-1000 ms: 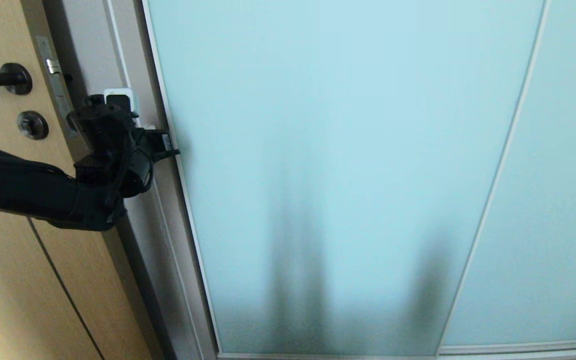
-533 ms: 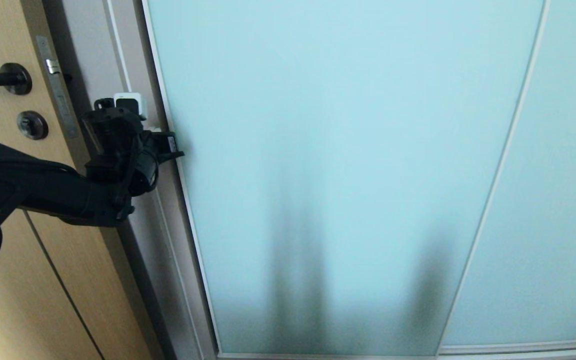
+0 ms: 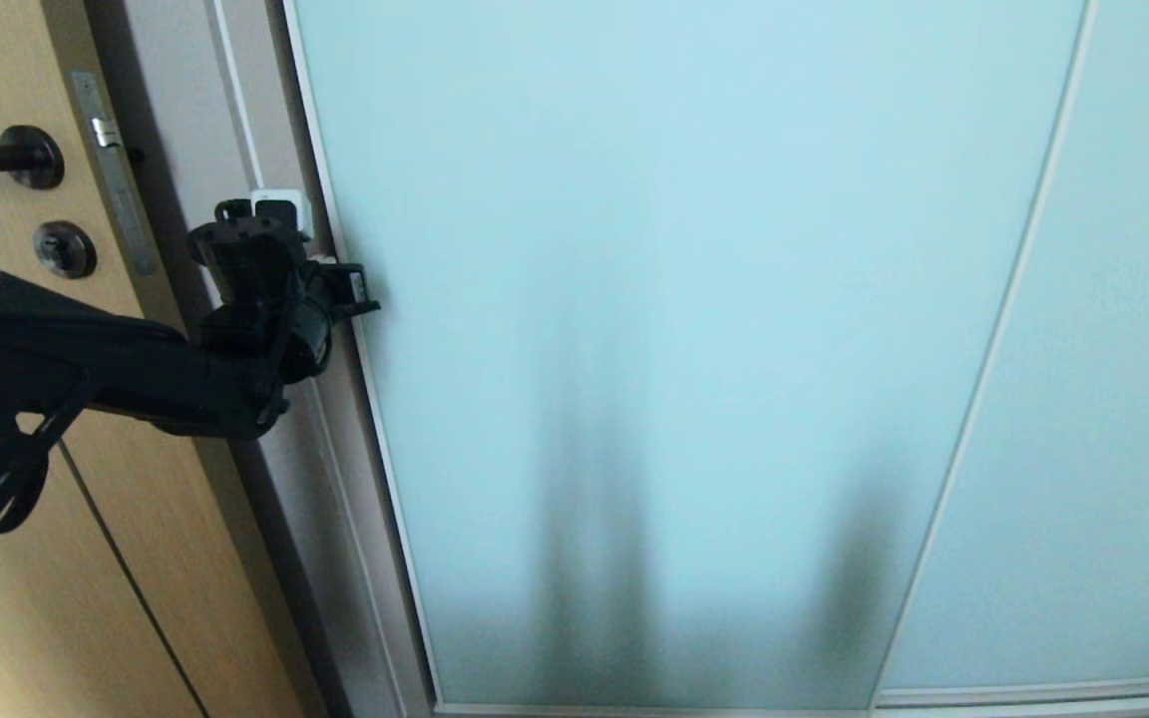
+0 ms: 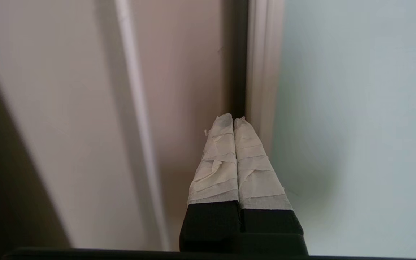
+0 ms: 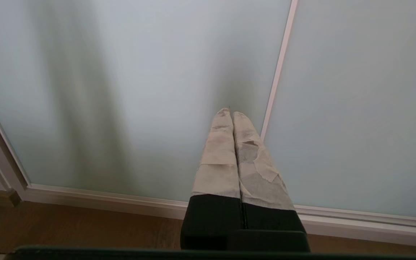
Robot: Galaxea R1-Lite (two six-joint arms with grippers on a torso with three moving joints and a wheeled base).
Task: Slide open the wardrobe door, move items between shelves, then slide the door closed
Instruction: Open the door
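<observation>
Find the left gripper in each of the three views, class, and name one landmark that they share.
Head view: left gripper, left of centre, at the frosted sliding wardrobe door's left edge.
Left wrist view: lower centre, taped fingers shut, tips at the door's frame.
Right wrist view: not in it.
Shared landmark: the sliding wardrobe door.

The left arm (image 3: 106, 374) is matte black throughout, a thick boxy link with an open cut-out at its near end, narrowing to a rounded wrist housing. A thin black cable loops over that wrist. Mounted on top is a small white block with a black face. The left gripper (image 4: 233, 119) has two long tapering fingers (image 4: 217, 169), black at the base, wrapped in creased off-white tape. The right gripper (image 5: 232, 112) looks alike, its tape greyer, torn on one finger.
</observation>
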